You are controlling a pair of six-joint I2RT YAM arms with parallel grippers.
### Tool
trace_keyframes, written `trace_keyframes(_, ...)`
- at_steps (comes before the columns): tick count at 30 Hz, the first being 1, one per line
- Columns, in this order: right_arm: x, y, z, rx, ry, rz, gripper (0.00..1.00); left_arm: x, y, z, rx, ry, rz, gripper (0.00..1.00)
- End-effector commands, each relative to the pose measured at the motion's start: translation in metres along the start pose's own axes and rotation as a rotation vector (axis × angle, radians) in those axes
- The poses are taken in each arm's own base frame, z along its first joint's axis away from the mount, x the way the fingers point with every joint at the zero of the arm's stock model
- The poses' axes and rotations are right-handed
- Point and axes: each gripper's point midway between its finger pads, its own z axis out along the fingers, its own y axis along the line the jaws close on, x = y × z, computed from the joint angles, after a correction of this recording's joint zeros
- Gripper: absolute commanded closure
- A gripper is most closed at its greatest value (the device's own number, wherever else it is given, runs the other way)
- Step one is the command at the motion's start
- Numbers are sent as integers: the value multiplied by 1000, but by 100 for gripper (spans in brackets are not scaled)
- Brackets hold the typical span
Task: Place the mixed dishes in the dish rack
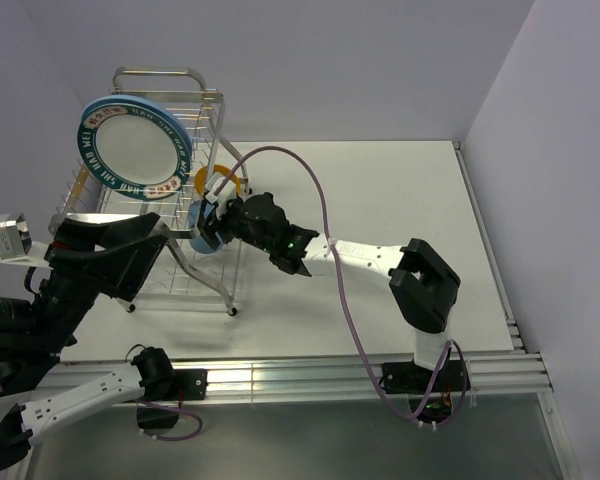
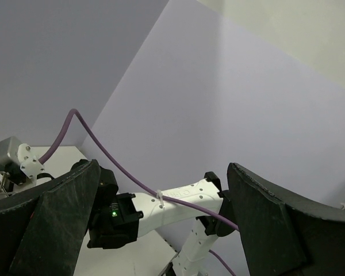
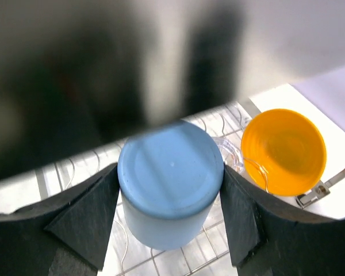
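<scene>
We see the right gripper (image 1: 214,224) clamped on the small, smooth blue cylindrical cup (image 3: 171,172), held base-up over the shiny silver wire dish rack (image 1: 206,128), at the rack's 3 o'clock edge. The right wrist camera alone shows the small clear glass (image 3: 230,150) between the cup and the glossy, round orange-yellow bowl (image 3: 283,150) at its 2 o'clock. Only overhead do we see the white plate with dark teal lettered rim (image 1: 135,147) propped at the rack's 11 o'clock. The left gripper (image 2: 161,195) gapes empty.

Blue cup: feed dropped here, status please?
Right gripper shut on cup, inverted over rack. Left gripper open, empty. Bowl, glass close beside cup.
</scene>
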Motion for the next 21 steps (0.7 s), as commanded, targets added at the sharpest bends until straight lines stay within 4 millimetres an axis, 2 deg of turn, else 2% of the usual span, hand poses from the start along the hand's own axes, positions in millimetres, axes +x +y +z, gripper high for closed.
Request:
trace_keyframes(1, 39, 7, -3, -15, 80, -36, 100, -3, -7, -1, 33, -9, -10, 1)
trace_keyframes(3, 47, 7, -6, -22, 88, -33, 100, -2, -6, 0, 32, -7, -9, 1)
trace_keyframes(4, 42, 6, -7, -20, 68, -30, 100, 0, -5, 1, 29, -3, -10, 1)
trace_keyframes(5, 49, 6, -10, -21, 76, -28, 100, 2, -5, 2, 29, 1, -10, 1)
trace_keyframes(7, 43, 6, -12, -26, 42, -20, 100, 5, -4, 4, 27, 4, -12, 1)
trace_keyframes(8, 50, 6, -15, -25, 46, -19, 100, 6, -4, 5, 25, 7, -12, 1)
trace_keyframes(10, 45, 6, -18, -27, 17, -14, 100, 8, -2, 6, 19, 10, -13, 1)
trace_keyframes(11, 50, 7, -19, -30, 22, -9, 100, 10, -1, 8, 15, 14, -11, 1)
trace_keyframes(21, 64, 11, -14, -63, 38, -1, 100, 15, 0, 14, 8, 31, -8, 1)
